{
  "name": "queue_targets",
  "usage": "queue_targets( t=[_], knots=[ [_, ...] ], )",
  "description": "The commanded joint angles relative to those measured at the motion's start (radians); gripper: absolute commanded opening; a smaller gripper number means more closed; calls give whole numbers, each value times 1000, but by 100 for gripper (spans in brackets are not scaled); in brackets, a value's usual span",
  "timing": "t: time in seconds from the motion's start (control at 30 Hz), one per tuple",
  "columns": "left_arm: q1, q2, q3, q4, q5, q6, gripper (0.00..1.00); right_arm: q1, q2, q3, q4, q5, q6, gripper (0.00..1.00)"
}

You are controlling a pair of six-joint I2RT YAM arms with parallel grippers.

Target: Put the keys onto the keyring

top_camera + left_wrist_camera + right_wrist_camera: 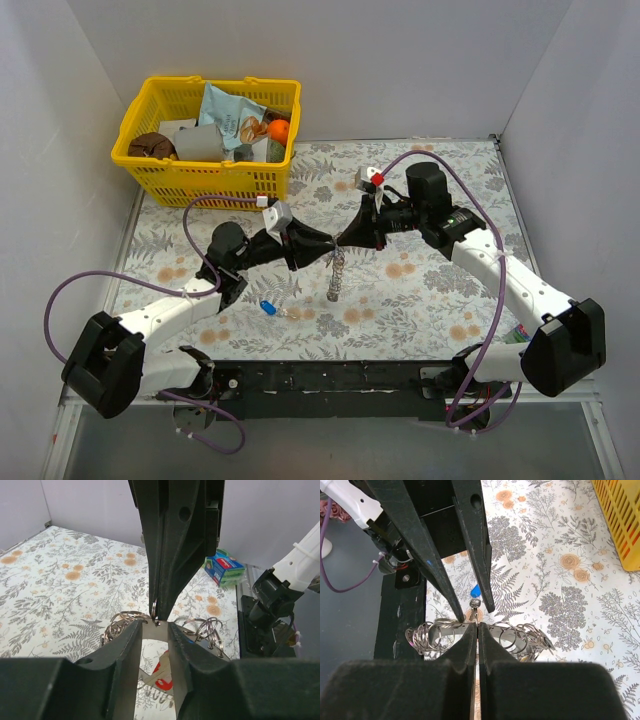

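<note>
The two grippers meet tip to tip above the middle of the floral mat. My right gripper [477,625] is shut on a thin ring of the keyring [520,635], a shiny silver piece strung with many wire rings. In the top view the keyring [338,272] hangs below the fingertips. My left gripper [155,625] stands open, its fingers either side of that pinched ring. A blue-capped key [268,308] lies on the mat in front of the left arm, and shows past the fingers as the blue key [476,589]. A red-capped key [162,677] shows beneath the left jaws; whether it hangs or lies there is unclear.
A yellow basket [205,170] full of odds and ends stands at the back left of the mat; its corner [620,525] shows in the right wrist view. A blue and green box [224,569] sits near the right arm's base. White walls close in three sides.
</note>
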Motion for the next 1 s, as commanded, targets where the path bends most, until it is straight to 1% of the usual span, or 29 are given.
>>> queue_targets(
  t=[0.0,0.43,0.53,0.67,0.7,0.77,0.8,0.83,0.97],
  knots=[
    [2,-21,40,-7,10,11,31,-4,-16,12,26,-12,9,1],
    [2,4,63,-11,9,14,32,-3,-7,17,11,-41,-3,1],
    [2,21,75,-19,9,16,28,-4,-7,18,6,-44,-6,1],
    [2,41,92,-39,24,23,16,-4,-10,20,6,-45,-9,1],
    [2,41,92,-42,27,23,12,-4,-10,20,6,-42,-11,1],
    [4,41,95,-66,33,40,7,-4,-11,20,8,-39,-11,1],
    [2,39,97,-79,36,51,2,-4,-10,20,9,-38,-12,1],
    [2,38,101,-89,35,63,0,-4,-10,20,8,-36,-12,1],
    [2,28,100,-112,33,80,0,-4,-7,24,8,-41,-12,1]
  ],
)
